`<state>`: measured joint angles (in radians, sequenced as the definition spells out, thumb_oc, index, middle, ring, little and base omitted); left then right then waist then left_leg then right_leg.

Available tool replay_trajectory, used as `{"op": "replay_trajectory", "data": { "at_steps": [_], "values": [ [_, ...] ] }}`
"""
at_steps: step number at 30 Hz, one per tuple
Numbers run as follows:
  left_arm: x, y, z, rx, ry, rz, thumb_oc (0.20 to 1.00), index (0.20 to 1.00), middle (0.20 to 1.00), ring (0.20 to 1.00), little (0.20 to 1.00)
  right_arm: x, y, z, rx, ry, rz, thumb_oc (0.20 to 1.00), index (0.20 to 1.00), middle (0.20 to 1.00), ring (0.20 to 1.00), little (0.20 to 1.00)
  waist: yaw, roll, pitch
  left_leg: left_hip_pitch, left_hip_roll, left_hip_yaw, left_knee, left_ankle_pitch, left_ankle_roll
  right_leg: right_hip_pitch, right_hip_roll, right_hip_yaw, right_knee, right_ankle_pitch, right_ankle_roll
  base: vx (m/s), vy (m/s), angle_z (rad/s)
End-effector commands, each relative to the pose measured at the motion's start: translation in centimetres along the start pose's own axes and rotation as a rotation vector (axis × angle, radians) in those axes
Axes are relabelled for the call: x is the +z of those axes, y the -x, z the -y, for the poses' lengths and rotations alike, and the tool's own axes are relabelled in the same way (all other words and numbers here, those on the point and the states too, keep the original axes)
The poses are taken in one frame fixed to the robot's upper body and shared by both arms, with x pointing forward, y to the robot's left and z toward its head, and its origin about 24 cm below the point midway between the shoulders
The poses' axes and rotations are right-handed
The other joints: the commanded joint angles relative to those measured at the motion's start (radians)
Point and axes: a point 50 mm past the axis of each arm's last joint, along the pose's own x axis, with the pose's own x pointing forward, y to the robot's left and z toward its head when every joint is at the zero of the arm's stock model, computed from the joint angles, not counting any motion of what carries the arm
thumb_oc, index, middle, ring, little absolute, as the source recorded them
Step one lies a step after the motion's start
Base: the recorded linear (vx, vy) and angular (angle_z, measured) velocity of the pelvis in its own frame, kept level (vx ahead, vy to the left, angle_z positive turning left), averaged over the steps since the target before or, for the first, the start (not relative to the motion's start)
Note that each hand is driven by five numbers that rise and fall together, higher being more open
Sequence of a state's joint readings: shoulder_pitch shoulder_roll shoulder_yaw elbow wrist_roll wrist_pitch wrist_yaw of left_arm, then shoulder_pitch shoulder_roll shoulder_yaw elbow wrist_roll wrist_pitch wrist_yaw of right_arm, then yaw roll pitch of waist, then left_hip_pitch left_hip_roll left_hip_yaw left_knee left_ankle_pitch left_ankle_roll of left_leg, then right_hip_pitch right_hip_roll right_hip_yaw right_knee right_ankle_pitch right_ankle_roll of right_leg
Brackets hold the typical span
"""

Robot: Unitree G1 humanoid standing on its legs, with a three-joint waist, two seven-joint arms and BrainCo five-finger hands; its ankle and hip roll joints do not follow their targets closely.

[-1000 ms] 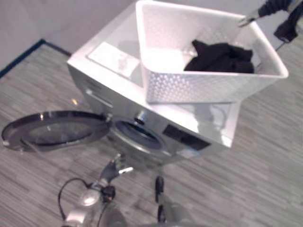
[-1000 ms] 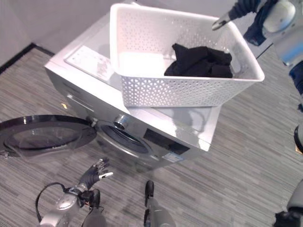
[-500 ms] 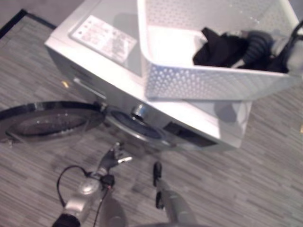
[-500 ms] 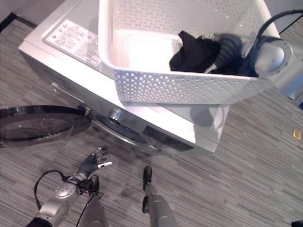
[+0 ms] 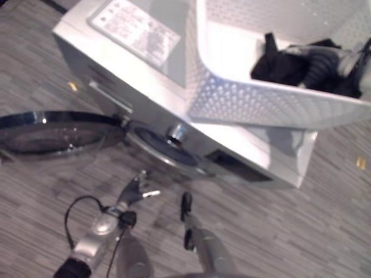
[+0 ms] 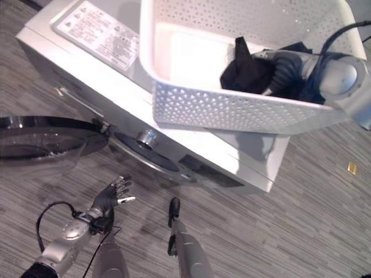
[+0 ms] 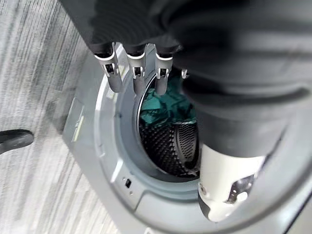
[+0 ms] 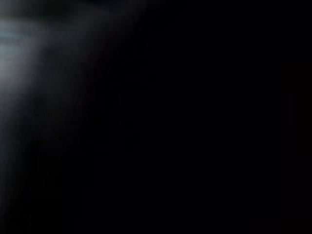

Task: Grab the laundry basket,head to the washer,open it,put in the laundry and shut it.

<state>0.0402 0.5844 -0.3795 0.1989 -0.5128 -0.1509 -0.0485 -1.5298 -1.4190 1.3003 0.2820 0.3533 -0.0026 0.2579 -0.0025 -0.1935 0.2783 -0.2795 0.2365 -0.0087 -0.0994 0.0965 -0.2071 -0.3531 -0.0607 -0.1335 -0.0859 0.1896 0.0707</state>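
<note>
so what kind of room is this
Probably a laundry area, or a test space set up as one: a front-loading washer with its door open, a white laundry basket on top, and grey plank flooring.

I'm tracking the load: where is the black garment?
In the white laundry basket on top of the washer, toward its right end: the black garment, beside the right hand.

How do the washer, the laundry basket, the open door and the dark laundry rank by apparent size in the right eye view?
1. Washer.
2. Laundry basket; it sits nearer the camera, so the gap to the washer is unsure.
3. Open door, partly cut off.
4. Dark laundry.
</note>
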Motion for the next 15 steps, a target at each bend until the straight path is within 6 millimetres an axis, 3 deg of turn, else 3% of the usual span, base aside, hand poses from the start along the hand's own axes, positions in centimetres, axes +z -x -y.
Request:
{"op": "replay_trajectory", "data": {
  "at_steps": [1, 2, 3, 5, 6, 11, 15],
  "values": [
    [3.2, -0.2, 0.1, -0.047, -0.024, 0.15, 1.0, 1.0, 1.0, 1.0, 1.0, -0.6, -0.4, -3.0, 0.186, 0.025, -0.031, 1.0, 1.0, 1.0, 1.0, 1.0, 0.045, -0.002, 0.069, -0.026, 0.021, -0.018, 0.053, -0.02, 0.047, -0.016, -0.084, -0.022, 0.099, -0.132, 0.074, 0.0, -0.034, 0.12],
    [3.1, -0.2, 0.1, -0.042, -0.02, 0.146, 1.0, 1.0, 1.0, 1.0, 1.0, -0.4, -0.5, -3.5, 0.205, 0.024, -0.022, 1.0, 1.0, 1.0, 1.0, 1.0, 0.047, 0.001, 0.071, -0.029, 0.021, -0.02, 0.051, -0.018, 0.047, -0.02, -0.083, -0.024, 0.1, -0.134, 0.074, 0.01, -0.044, 0.09],
    [2.8, -0.1, 0.0, -0.033, -0.015, 0.139, 1.0, 1.0, 1.0, 1.0, 1.0, -0.1, -0.7, -4.1, 0.232, 0.009, -0.008, 0.573, 0.573, 0.573, 0.573, 0.573, 0.052, 0.009, 0.076, -0.04, 0.02, -0.024, 0.051, -0.016, 0.047, -0.027, -0.081, -0.026, 0.106, -0.138, 0.071, 0.01, -0.044, 0.1],
    [2.7, 0.0, 0.0, -0.031, -0.012, 0.137, 1.0, 1.0, 1.0, 1.0, 1.0, -0.1, -0.6, -4.6, 0.256, 0.001, -0.001, 0.423, 0.423, 0.423, 0.423, 0.423, 0.053, 0.013, 0.077, -0.045, 0.021, -0.027, 0.052, -0.016, 0.047, -0.03, -0.081, -0.03, 0.108, -0.14, 0.071, 0.01, -0.038, 0.07],
    [2.7, 0.1, -0.1, -0.028, -0.011, 0.136, 1.0, 1.0, 1.0, 1.0, 1.0, 0.0, -0.6, -5.0, 0.273, -0.007, 0.0, 0.2, 0.2, 0.2, 0.2, 0.2, 0.056, 0.016, 0.08, -0.051, 0.022, -0.029, 0.054, -0.015, 0.046, -0.035, -0.08, -0.032, 0.112, -0.142, 0.07, 0.01, -0.044, 0.06],
    [2.8, 0.1, 0.0, -0.022, -0.003, 0.145, 1.0, 1.0, 1.0, 1.0, 1.0, 0.0, -0.5, -5.7, 0.291, -0.022, 0.013, 0.2, 0.2, 0.2, 0.2, 0.2, 0.056, 0.029, 0.083, -0.057, 0.025, -0.035, 0.048, -0.01, 0.046, -0.041, -0.077, -0.039, 0.116, -0.146, 0.07, 0.01, -0.027, 0.05],
    [3.0, 0.0, 0.2, -0.011, 0.019, 0.16, 1.0, 1.0, 1.0, 1.0, 1.0, 0.2, -0.5, -4.4, 0.21, -0.026, 0.028, 0.2, 0.2, 0.2, 0.2, 0.2, 0.043, 0.047, 0.081, -0.06, 0.024, -0.033, 0.041, -0.008, 0.045, -0.044, -0.076, -0.038, 0.112, -0.145, 0.071, 0.0, -0.003, 0.01]
  ]
}}
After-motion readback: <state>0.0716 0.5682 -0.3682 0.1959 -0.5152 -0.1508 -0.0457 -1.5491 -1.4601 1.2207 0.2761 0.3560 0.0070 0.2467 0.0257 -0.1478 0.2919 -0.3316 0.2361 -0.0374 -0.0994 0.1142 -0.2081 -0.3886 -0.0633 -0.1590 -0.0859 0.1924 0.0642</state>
